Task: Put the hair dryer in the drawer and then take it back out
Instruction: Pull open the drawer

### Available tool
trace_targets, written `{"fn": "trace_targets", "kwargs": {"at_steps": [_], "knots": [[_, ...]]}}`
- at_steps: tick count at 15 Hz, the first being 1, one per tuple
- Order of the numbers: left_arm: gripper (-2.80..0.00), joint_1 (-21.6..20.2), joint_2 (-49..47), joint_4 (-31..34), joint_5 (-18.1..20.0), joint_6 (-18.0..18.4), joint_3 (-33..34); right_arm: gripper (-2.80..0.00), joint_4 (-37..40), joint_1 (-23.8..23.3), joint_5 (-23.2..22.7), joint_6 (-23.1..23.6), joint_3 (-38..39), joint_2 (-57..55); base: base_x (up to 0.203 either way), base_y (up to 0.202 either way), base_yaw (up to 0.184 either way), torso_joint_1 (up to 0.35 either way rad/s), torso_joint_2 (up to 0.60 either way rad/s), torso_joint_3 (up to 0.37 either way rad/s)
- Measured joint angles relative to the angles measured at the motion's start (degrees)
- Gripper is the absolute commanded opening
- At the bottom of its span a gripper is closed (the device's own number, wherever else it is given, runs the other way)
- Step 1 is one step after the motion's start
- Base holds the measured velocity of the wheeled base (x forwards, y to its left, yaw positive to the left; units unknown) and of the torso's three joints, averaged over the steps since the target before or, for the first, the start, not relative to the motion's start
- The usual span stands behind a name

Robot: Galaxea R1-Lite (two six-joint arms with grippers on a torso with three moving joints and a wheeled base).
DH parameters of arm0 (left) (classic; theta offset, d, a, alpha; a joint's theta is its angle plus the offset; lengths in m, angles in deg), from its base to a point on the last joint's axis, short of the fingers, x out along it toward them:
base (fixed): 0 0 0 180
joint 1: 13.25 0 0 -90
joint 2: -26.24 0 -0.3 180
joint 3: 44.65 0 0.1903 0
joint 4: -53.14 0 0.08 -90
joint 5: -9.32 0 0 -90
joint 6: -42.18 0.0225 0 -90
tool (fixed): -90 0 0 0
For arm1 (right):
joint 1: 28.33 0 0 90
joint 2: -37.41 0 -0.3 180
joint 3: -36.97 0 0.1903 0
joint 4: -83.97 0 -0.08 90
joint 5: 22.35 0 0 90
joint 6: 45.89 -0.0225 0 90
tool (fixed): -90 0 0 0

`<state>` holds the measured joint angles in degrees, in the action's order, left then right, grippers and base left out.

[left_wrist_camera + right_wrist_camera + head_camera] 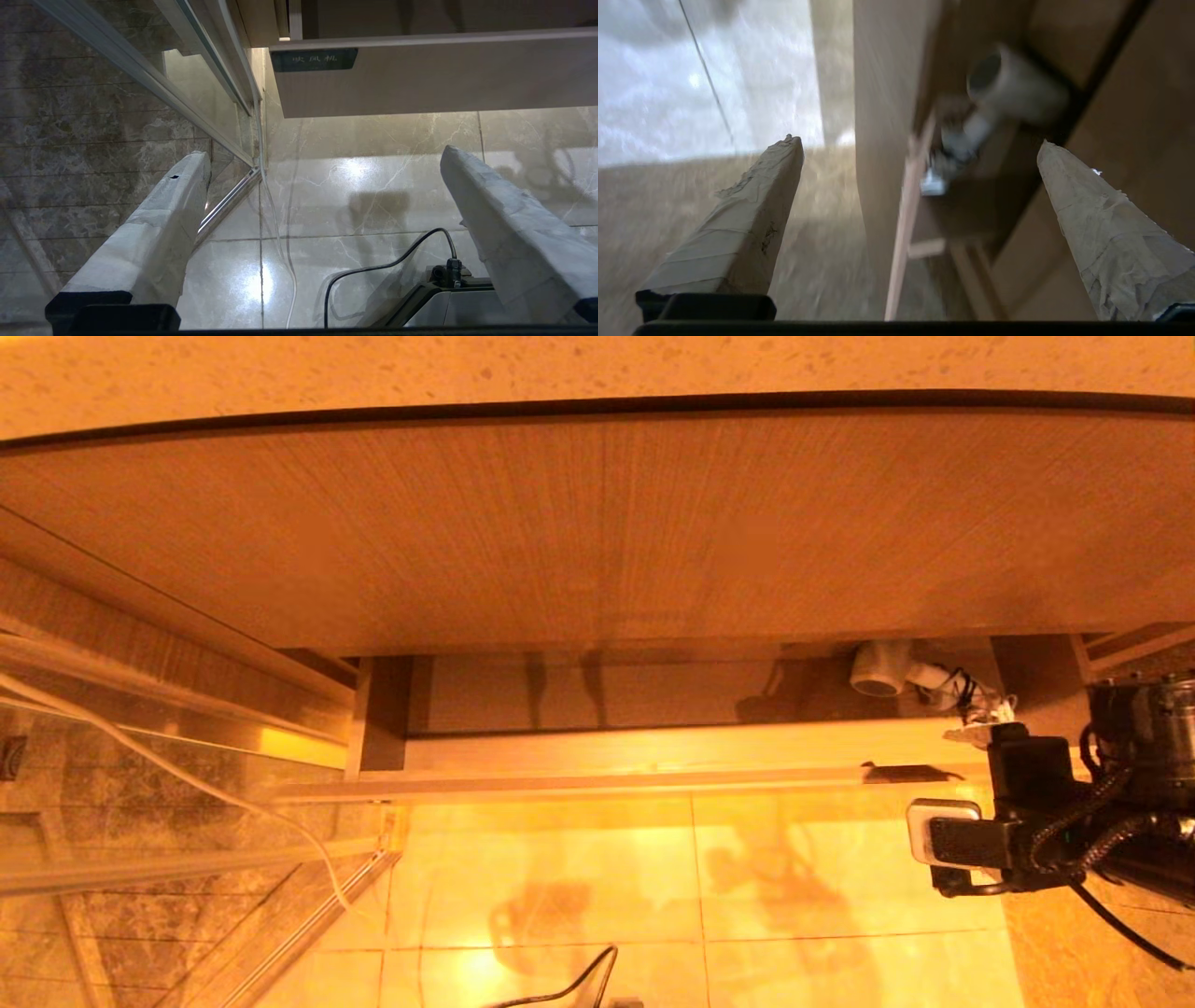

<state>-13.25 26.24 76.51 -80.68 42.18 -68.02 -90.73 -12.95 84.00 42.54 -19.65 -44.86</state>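
- As the drawer (653,751) stands pulled out beneath the taller wood-grain front panel (597,532), we find the hair dryer (892,672) lying inside it, toward the right end and close to the back.
- In the head view its short cylindrical barrel points toward the drawer's front and slightly left, the dark round grille end facing that way; its long axis runs roughly from the drawer's back to its front, with the white handle (934,677) trailing to the right.
- A bundle of pale cord (966,695) sits at the handle's end, just beside the drawer's right inner wall.
- The dryer's body is smooth white plastic; the right wrist view shows it blurred (1013,88), though the barrel's round mouth is still legible.
- The drawer is light wood with a plain, handleless grained front and a pale interior; a small dark label (314,59) shows on its front in the left wrist view.
- The right pincer (920,144) hangs in front of the drawer's right end, apart from the dryer, its two tape-wrapped fingers (752,219) spread wide and grasping nothing.
- The left pincer (322,156) is parked low over the floor, released, its pale wrapped fingers (154,233) wide apart.
- The floor (700,896) is glossy marble-patterned tile with thin grout lines; a speckled stone worktop (597,364) runs above the panel.
- A glass partition with a metal frame (159,737) stands to the left of the drawer.
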Motion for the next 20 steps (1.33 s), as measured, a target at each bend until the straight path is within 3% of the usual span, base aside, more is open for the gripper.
{"fn": "trace_targets", "kwargs": {"at_steps": [3, 7, 12, 20], "knots": [[0.0, 0.0, 0.0, 0.0, 0.02, 0.0, 0.0, 0.0, -0.29, -0.09, 2.53, -1.16, 1.28, 3.01, 0.0, 0.0, 0.0, 0.0, 0.0, 0.0], [0.0, 0.0, 0.0, 0.0, 0.0, 0.0, 0.0, 0.0, -0.36, -0.5, 3.65, -6.3, -1.1, 4.3, 0.0, 0.0, 0.0, 0.0, 0.0, 0.0], [0.0, 0.0, 0.0, 0.0, 0.0, 0.0, 0.0, 0.0, -0.04, -1.81, 5.61, -6.95, -3.79, 6.77, 0.0, 0.0, 0.0, 0.0, 0.0, 0.0], [0.0, 0.0, 0.0, 0.0, 0.0, 0.0, 0.0, 0.0, 2.17, -9.68, 6.3, -7.12, -3.86, 12.83, 0.0, 0.0, 0.0, 0.0, 0.0, 0.0]]}}
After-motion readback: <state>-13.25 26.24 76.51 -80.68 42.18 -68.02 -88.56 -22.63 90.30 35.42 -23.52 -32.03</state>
